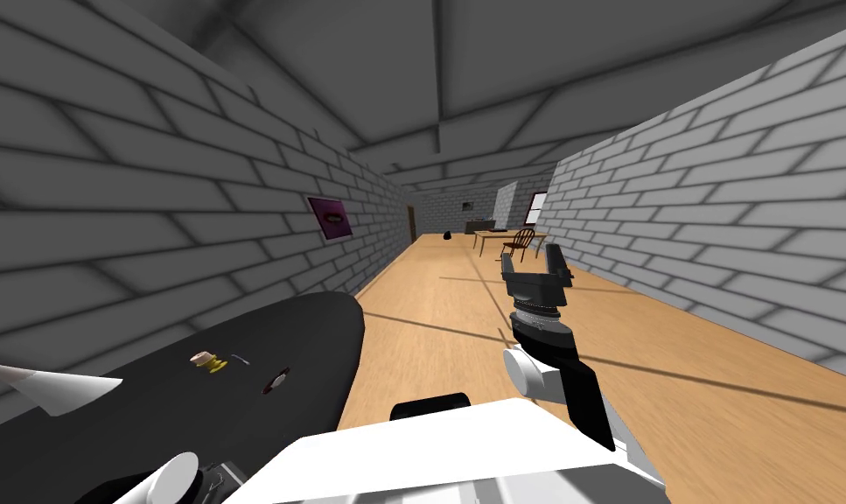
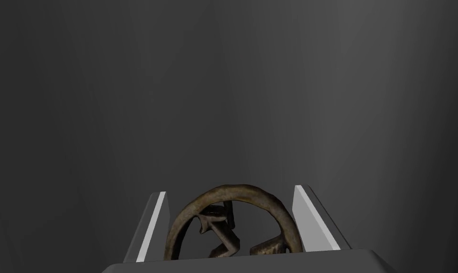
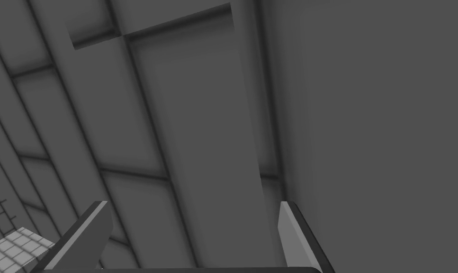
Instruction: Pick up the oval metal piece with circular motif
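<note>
The oval metal piece (image 2: 232, 192) is a dull brown ring with a twisted figure inside. It stands between the fingers of my left gripper (image 2: 229, 189), close to the gripper's body, and the fingers press its sides. Behind it lies a flat dark grey surface. My left forearm (image 1: 178, 477) is low at the near end of the black oval table (image 1: 325, 324). My right gripper (image 1: 530, 258) is raised over the wooden floor, to the right of the table. Its fingers (image 3: 284, 227) stand open and hold nothing.
On the table lie a small yellow and beige thing (image 1: 209, 360) and a dark oval thing with a pale centre (image 1: 276, 380). A brick wall with a purple picture (image 1: 331, 217) runs behind the table. A table and chair (image 1: 519, 241) stand far down the room.
</note>
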### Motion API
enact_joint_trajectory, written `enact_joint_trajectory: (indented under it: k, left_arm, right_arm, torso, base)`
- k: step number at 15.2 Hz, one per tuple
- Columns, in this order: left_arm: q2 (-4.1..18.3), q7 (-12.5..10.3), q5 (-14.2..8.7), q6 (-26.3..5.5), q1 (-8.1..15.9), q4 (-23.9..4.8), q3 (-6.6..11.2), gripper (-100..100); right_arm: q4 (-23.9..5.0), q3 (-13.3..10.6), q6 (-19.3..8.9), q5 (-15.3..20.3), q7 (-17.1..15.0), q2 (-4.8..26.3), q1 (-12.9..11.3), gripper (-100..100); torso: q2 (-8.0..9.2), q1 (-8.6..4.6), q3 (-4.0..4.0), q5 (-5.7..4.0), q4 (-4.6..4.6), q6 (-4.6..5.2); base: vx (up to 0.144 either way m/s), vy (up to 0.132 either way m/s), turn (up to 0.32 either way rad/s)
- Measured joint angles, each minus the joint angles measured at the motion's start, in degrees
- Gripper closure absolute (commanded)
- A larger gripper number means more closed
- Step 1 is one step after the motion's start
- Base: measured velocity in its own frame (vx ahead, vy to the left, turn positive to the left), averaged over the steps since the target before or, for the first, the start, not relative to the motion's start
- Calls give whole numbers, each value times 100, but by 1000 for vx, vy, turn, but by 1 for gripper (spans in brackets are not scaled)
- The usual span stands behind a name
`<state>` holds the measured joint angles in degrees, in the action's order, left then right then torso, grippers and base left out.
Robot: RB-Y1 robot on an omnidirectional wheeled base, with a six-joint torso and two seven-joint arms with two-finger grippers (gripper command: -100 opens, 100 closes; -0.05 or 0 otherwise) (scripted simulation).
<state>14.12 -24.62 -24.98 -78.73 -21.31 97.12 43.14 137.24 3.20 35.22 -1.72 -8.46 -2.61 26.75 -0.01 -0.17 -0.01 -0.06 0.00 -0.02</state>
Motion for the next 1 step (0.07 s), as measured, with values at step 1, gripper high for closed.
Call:
enact_joint_trajectory:
  k: [1]
  left_arm:
    - [7,-14,-15,-74,-18,75,22,100]
  right_arm:
    - [0,0,0,0,0,0,0,0]
  torso:
    - [1,-1,0,0,0,0]
  base:
    - [-6,-12,-3]
